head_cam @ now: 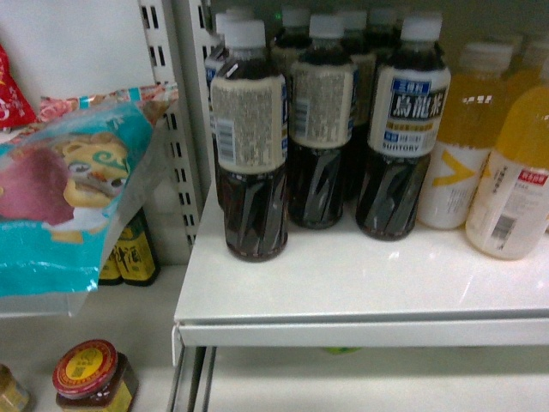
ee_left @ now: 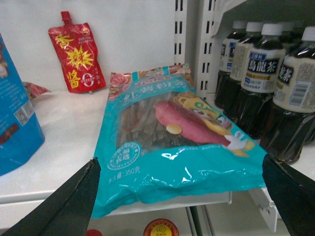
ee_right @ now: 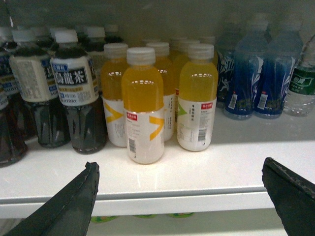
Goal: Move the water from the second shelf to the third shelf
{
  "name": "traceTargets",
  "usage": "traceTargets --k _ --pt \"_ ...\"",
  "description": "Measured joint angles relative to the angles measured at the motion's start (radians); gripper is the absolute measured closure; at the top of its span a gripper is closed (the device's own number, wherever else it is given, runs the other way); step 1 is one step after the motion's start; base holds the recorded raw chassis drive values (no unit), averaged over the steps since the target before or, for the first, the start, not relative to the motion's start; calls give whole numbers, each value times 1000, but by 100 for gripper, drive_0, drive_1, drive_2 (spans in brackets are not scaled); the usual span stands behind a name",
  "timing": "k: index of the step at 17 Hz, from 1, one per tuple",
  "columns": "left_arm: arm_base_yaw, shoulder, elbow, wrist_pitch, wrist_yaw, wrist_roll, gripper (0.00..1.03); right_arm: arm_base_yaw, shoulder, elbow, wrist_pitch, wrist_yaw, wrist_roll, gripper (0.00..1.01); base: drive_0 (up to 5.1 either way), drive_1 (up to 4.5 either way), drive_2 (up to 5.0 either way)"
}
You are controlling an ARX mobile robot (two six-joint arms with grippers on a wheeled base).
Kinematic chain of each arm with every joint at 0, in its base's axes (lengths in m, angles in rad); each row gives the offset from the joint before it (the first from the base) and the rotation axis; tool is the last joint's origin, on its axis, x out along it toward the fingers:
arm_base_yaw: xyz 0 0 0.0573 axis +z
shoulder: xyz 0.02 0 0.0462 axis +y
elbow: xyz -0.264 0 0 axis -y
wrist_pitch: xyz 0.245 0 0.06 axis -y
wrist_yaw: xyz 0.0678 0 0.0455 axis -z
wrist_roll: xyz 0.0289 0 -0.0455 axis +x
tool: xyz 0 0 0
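Black fingers (ee_right: 74,196) of the right gripper (ee_right: 189,196) stand spread wide and hold nothing before the white shelf (ee_right: 236,169), as do the left gripper's (ee_left: 184,196), facing a teal plastic noodle packet (ee_left: 172,162). Clear blue-labelled water bottles (ee_right: 256,73) stand full at that shelf's right rear, past white-capped bottles of orange juice (ee_right: 142,105) and dark tea bottles (ee_right: 74,93). I judge a good grasp needs the right gripper squared on one water bottle's body, clear of neighbours.

Dark tea bottles (head_cam: 330,129) beside yellow drinks (ee_right: 142,105); teal noodle packet (ee_left: 172,142)
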Motion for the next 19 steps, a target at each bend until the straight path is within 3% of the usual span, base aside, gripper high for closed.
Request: traceTargets --k 19 --pt "0 0 0 1 1 0 5 0 0 0 1 1 -1 3 0 0 0"
